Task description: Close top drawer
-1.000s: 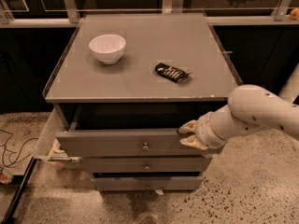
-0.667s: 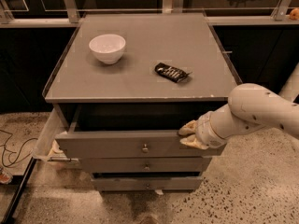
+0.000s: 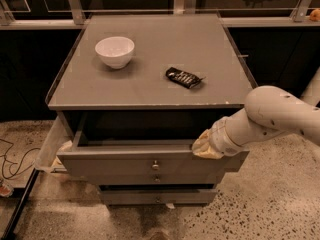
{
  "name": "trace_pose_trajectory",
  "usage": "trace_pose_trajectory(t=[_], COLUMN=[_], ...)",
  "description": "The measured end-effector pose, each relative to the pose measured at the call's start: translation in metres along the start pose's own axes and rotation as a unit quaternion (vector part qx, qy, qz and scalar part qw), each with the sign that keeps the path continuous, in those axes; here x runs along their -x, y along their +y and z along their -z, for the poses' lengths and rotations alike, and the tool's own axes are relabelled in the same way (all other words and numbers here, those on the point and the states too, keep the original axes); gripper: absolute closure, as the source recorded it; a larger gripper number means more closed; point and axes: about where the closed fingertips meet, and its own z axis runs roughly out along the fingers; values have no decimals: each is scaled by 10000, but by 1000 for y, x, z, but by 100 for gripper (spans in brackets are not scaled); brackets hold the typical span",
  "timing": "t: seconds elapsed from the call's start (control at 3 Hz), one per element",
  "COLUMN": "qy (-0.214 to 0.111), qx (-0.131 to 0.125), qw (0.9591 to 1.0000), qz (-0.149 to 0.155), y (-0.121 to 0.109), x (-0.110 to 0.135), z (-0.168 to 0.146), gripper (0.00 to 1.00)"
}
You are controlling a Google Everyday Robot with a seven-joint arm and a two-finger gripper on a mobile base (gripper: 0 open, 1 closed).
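Observation:
The top drawer [image 3: 130, 163] of the grey cabinet stands pulled out a little, its long front panel with a small metal knob [image 3: 155, 165] at centre and a dark gap behind it under the cabinet top. My gripper [image 3: 202, 145] is at the drawer's right end, resting against the top edge of the front panel. The white arm [image 3: 272, 116] reaches in from the right.
Two more grey drawer fronts [image 3: 157, 196] sit below. On the cabinet top [image 3: 150, 84] are a white bowl [image 3: 114, 51] and a dark snack packet [image 3: 183, 77]. A pale side tray [image 3: 50, 146] hangs at the left. Cables [image 3: 15, 159] lie on the speckled floor.

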Motion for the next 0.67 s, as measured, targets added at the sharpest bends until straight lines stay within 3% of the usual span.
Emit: trace_pose_trajectory(t=[0.67], qy=[0], qx=[0], qw=[10000], qz=[0], y=[0], x=[0], z=[0], gripper=[58])
